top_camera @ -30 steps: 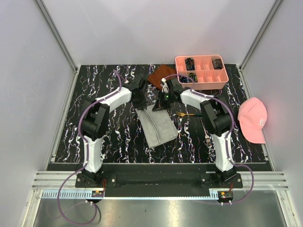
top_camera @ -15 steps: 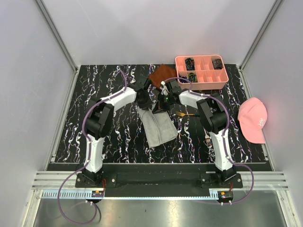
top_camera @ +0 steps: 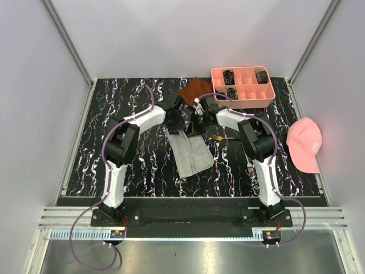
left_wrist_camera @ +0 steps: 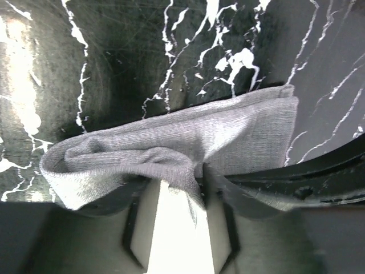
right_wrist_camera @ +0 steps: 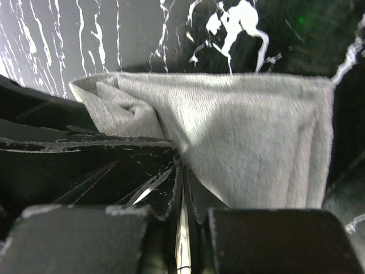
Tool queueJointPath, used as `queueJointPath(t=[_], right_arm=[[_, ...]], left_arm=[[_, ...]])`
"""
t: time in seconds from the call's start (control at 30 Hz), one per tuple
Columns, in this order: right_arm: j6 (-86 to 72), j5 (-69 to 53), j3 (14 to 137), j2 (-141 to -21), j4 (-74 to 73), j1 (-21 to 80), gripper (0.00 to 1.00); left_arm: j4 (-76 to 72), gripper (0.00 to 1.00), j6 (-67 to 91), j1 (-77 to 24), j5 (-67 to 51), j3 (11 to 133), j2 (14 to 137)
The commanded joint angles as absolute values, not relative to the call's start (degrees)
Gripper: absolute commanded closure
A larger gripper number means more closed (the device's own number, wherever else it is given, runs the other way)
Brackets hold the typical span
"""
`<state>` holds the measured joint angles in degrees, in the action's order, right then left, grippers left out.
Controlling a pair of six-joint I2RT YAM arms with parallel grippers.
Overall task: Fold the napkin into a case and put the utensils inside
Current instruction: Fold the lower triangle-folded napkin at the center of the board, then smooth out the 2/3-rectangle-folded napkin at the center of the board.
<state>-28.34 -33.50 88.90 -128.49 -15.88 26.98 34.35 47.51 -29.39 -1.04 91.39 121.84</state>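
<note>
Mid-fold on the napkin (top_camera: 191,153).
Right gripper (right_wrist_camera: 182,171) pinching its edge, left gripper (left_wrist_camera: 174,185) parted; next: press the crease flat, then fetch utensils (top_camera: 249,166).

The napkin (left_wrist_camera: 228,128) is soft, matt grey cloth with a fine ribbed weave. The table (top_camera: 142,165) beneath it is glossy black, veined white like marble. At upper right of the top view, the tray (top_camera: 245,103) looks like smooth pink plastic. Below it, the fork (top_camera: 250,169) is gold-coloured metal.

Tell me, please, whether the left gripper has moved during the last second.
Yes. The left gripper has shifted right, toward the pink tray, closing in on the right gripper over the far end of the napkin.
</note>
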Motion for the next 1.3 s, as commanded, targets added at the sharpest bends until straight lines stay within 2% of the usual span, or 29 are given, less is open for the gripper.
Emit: queueJointPath(t=[0.0,0.2,0.27,0.4,0.5,0.53,0.57,0.7,0.77,0.9,1.07,1.27], right_arm=[[-25.84,-32.08,88.95,-122.96,-18.81,26.19,0.89],[-22.86,-29.71,87.45,-117.96,-21.79,24.87,0.73],[-21.62,-30.06,87.36,-117.69,-21.97,24.87,0.66],[-21.88,-35.32,88.06,-119.52,-20.74,25.05,0.58],[-22.59,-36.82,88.94,-120.93,-18.9,25.22,0.49],[-22.67,-37.0,89.38,-121.72,-18.55,25.31,0.47],[-22.5,-37.35,90.08,-122.34,-18.63,25.57,0.45],[-22.33,-37.88,93.07,-125.51,-18.54,26.01,0.45],[-22.41,-37.97,93.86,-126.64,-18.54,26.45,0.49],[-22.59,-37.27,95.62,-128.23,-18.54,26.63,0.57],[-22.94,-37.27,97.03,-129.98,-18.54,26.72,0.58],[-23.73,-36.3,100.27,-131.83,-18.46,26.72,0.64]], left_arm=[[32.87,0.5,46.85,-29.53,-1.14,92.72,118.31],[32.87,0.31,44.3,-29.53,-2.81,91.67,113.47],[32.96,0.21,42.46,-29.53,-3.51,90.97,111.63],[35.41,0.21,39.29,-29.36,-2.2,89.65,108.55],[35.68,0.28,37.1,-28.48,-0.18,87.28,106.0],[35.77,0.33,36.22,-28.04,-0.52,86.84,106.0],[36.29,0.43,36.04,-27.52,-0.88,86.66,106.26],[36.56,0.56,34.46,-25.84,-2.64,86.13,108.1],[36.47,0.63,34.19,-25.49,-2.55,85.69,108.63],[36.39,0.69,33.93,-25.4,-1.41,85.87,110.21],[36.3,0.71,33.84,-24.61,-1.32,87.8,111.71],[36.12,0.75,33.92,-24.35,-1.14,90.09,115.75]])
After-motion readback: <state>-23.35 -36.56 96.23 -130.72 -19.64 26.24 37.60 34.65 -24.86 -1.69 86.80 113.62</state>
